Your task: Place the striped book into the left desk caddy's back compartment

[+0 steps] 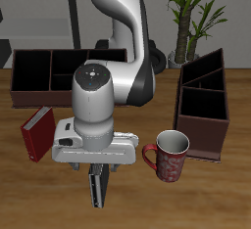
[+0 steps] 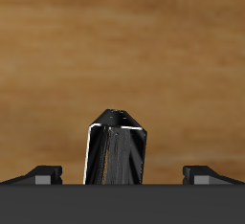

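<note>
Gripper [image 1: 99, 177] open around striped book [image 1: 97, 189], standing upright on the table [image 1: 221, 189] near its front edge. Left desk caddy [image 1: 203, 106] stood well apart.

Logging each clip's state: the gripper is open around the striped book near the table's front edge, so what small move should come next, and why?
Probably close the fingers on the book first. The striped book stands upright between the open fingers, near the table's front edge. The back compartment lies farther back, with the mug off to the right, so carrying it there comes later.
</note>
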